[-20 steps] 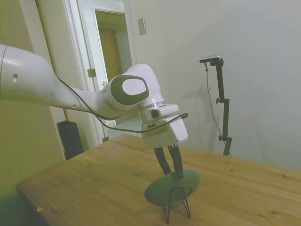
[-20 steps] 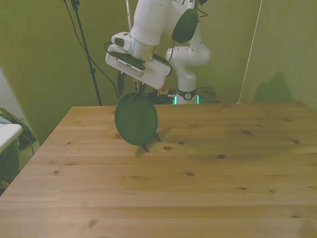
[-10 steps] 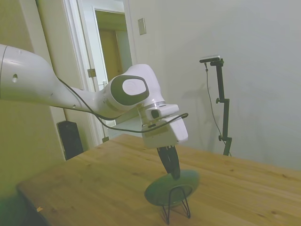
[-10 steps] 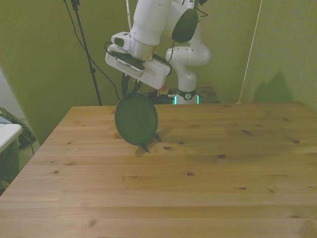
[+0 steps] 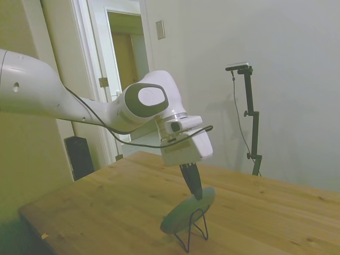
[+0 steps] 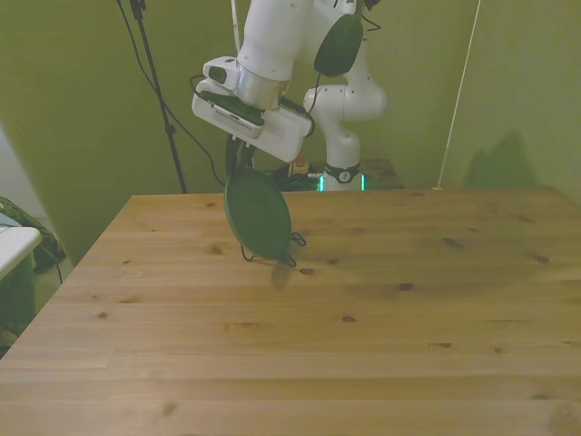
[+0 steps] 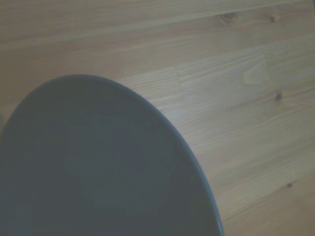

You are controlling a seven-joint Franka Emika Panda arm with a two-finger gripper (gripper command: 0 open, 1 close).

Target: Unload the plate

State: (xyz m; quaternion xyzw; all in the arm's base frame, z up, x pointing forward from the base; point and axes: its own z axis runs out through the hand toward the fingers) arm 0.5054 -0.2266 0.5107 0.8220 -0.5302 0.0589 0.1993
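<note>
Tool (image 5: pixel 195 192) fingers pinched together on the top rim of the plate (image 5: pixel 187 211), holding it. Plate hangs right under the tool, on edge and tilted, face toward the front camera (image 6: pixel 259 214). Wrist view: plate's dark matte face (image 7: pixel 98 167) fills the lower left of the frame, wood grain beside it. Black wire stand (image 5: pixel 194 229) just below the tool, its loop across the plate's lower part; can't tell if the plate touches it. Stand feet on the counter (image 6: pixel 363 327). Further out beyond the tool: open doorway (image 5: pixel 125 58) and a dark box (image 5: pixel 79 156) on the floor.
</note>
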